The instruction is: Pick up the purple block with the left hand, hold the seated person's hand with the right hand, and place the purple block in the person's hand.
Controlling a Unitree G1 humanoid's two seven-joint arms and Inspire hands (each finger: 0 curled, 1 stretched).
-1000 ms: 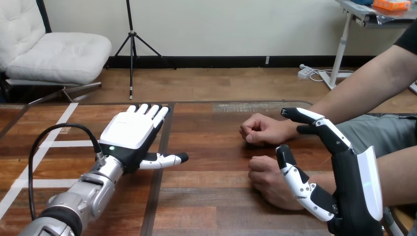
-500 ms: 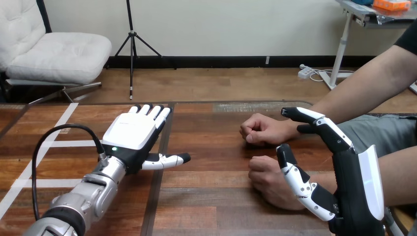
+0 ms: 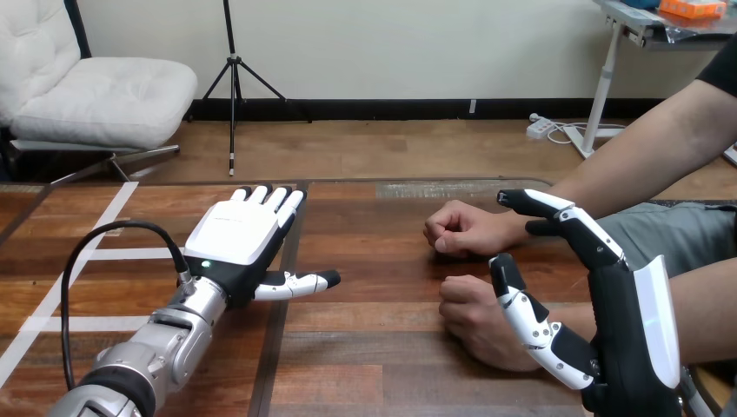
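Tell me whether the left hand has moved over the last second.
Yes, slightly: the left hand has drifted rightward, farther across the table's dark seam.

Tabletop [image 3: 382,347] beneath the palm of the left hand [image 3: 236,234] hidden, right hand [image 3: 619,317] cut off at the bottom edge, its thumb covering the wrist of the person's nearer hand [image 3: 472,314], contact there impossible to tell, person's arms [image 3: 660,139] cropped at the right edge
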